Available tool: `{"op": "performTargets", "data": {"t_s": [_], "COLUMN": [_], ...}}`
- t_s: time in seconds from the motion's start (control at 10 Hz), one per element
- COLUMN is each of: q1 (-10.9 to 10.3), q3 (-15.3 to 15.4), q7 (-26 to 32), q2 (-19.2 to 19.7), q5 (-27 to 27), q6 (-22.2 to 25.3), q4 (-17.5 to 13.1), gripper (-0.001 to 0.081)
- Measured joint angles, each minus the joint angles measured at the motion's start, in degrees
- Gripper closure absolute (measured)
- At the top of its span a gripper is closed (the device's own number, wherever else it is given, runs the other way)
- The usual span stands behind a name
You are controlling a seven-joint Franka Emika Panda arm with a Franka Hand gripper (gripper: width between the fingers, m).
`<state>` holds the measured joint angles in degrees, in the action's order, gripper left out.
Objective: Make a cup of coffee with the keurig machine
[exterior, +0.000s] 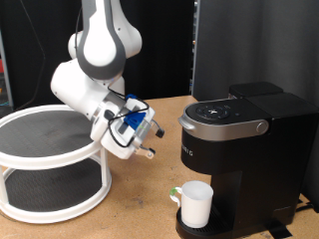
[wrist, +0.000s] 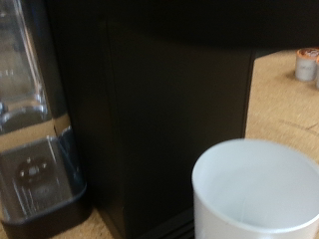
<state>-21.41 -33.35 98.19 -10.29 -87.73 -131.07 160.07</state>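
Exterior view. One white robot arm [exterior: 95,60], one gripper [exterior: 150,139], one keurig machine [exterior: 244,149], one cup [exterior: 195,203] and one two-tier round shelf [exterior: 50,164] are present on a wooden tabletop [exterior: 140,214]. The keurig machine occupies the right half of the frame, lid closed, its silver-grey handle [exterior: 227,126] curving across the front of the top. The cup stands upright on the machine's round drip base [exterior: 204,230], at lower centre-right, directly beneath the brew head. The gripper hangs at mid-frame, to the left of the machine and above and left of the cup, apart from both; whether its fingers are spread or closed cannot be told here. The cup's handle, at its left edge, is partly green. The shelf fills the lower left; both tiers show bare dark surfaces.

Wrist view. One cup [wrist: 257,189] appears at lower right, rim uppermost, its interior showing plain white. The dark body of the keurig machine [wrist: 169,110] fills the centre, with a clear water reservoir [wrist: 30,119] at the left. A blurred small container [wrist: 306,65] sits at upper right on the tabletop. No fingers show in this view.
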Motion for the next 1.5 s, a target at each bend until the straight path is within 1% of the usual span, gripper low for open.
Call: {"op": "performTargets", "data": {"t_s": [0.2, 0.3, 0.4, 0.5, 0.6, 0.7, 0.8, 0.9, 1.1, 1.3, 1.4, 1.5], "q1": [1.9, 3.0, 4.0, 4.0, 4.0, 4.1, 4.2, 4.2, 4.2, 4.3, 4.4, 4.5], "q3": [-0.6, -0.6, -0.7, -0.6, -0.7, -0.9, -0.9, -0.7, 0.9, 4.1, 5.9, 7.0], "q7": [-3.7, -6.9, -9.6, -9.5, -9.6, -11.1, -13.1, -15.4, -19.9, -24.3, -27.1, -30.0], "q2": [-4.8, -7.1, -9.6, -9.3, -9.3, -10.0, -11.3, -13.2, -17.1, -20.9, -22.7, -24.1], "q5": [3.9, 6.7, 8.9, 8.9, 9.7, 10.7, 10.9, 11.0, 11.0, 11.0, 12.0, 13.6], "q6": [0.6, 1.2, 1.7, 1.6, 3.0, 5.6, 8.0, 9.4, 9.2, 6.2, 4.9, 4.6], "q4": [0.3, 0.3, 0.9, 0.8, 0.7, 0.3, -0.2, -0.6, -1.2, -1.7, -2.0, -2.4], "gripper": [0.0006, 0.0006, 0.0006, 0.0006, 0.0006, 0.0006, 0.0006, 0.0006, 0.0006, 0.0006, 0.0006, 0.0006]}}
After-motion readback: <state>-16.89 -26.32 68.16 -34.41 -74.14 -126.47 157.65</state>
